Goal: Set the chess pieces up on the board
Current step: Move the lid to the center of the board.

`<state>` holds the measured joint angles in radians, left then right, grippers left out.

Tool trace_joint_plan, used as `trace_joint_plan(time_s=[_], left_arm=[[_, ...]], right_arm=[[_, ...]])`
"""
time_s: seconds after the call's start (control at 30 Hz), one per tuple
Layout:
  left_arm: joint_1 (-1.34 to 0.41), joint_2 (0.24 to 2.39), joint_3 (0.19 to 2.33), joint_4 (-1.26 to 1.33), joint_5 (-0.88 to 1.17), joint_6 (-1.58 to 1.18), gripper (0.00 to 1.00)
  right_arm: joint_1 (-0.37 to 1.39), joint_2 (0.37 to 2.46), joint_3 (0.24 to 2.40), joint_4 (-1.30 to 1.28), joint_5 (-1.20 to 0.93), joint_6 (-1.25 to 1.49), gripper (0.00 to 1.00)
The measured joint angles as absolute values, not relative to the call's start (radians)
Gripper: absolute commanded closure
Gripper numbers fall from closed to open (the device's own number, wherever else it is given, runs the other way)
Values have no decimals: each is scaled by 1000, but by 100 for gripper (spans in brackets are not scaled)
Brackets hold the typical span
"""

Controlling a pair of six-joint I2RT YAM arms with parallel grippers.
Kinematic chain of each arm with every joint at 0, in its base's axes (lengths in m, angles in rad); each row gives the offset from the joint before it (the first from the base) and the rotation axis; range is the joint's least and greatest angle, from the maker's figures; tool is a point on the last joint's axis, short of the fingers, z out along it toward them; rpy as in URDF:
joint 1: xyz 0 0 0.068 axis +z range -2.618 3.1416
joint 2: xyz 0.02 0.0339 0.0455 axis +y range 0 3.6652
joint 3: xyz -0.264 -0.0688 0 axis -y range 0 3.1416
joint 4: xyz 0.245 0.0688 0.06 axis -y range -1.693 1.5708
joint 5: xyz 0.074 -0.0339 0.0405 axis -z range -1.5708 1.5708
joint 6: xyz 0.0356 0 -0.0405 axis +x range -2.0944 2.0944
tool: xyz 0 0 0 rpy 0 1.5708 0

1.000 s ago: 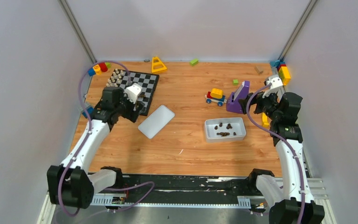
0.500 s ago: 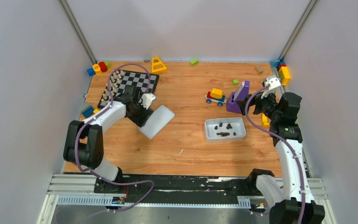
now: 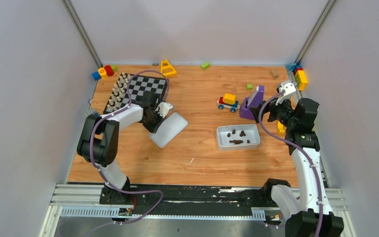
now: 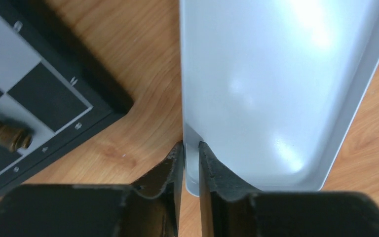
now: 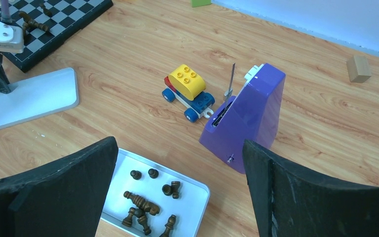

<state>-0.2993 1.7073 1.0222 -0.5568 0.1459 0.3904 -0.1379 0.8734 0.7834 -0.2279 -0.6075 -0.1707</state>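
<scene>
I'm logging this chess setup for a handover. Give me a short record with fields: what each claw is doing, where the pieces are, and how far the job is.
left claw: closed on the rim of the white lid, beside the board's corner
right claw: open, empty, above the table near the tray
board: pale pieces in rows along its left edge; a few dark pieces near the corner
tray: holds loose dark pieces
progress: dark side not yet set up

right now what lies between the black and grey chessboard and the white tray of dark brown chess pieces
The flat white rectangular lid, its edge pinched by the left gripper, then bare wooden tabletop to the tray, in the top view.
</scene>
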Motion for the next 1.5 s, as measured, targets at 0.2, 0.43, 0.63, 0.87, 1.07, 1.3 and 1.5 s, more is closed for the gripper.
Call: trace_joint_plan(time_s=[0.2,0.43,0.63,0.87,1.07,1.3,1.5], left_arm=[[-407,1774,1104,-577,156,372,97],[-519,1943,1336,-649,184,305,100],[-613,2107,1582,-713,199,271,100],[-709,2257,1827,-775,202,239,100],[-738,2367,2011,-811,221,163,100],[-780,2408,2079,-828,266,79,96],[-851,2408,2071,-822,312,41,79]], right_arm=[[-138,873,782,-228,-616,-181,0],[-138,873,775,-227,-626,-190,0],[-138,873,760,-227,-630,-197,0],[-138,873,759,-227,-631,-206,0],[-138,873,758,-227,-638,-211,0],[-138,873,758,-228,-638,-212,0],[-131,873,758,-227,-638,-212,0]])
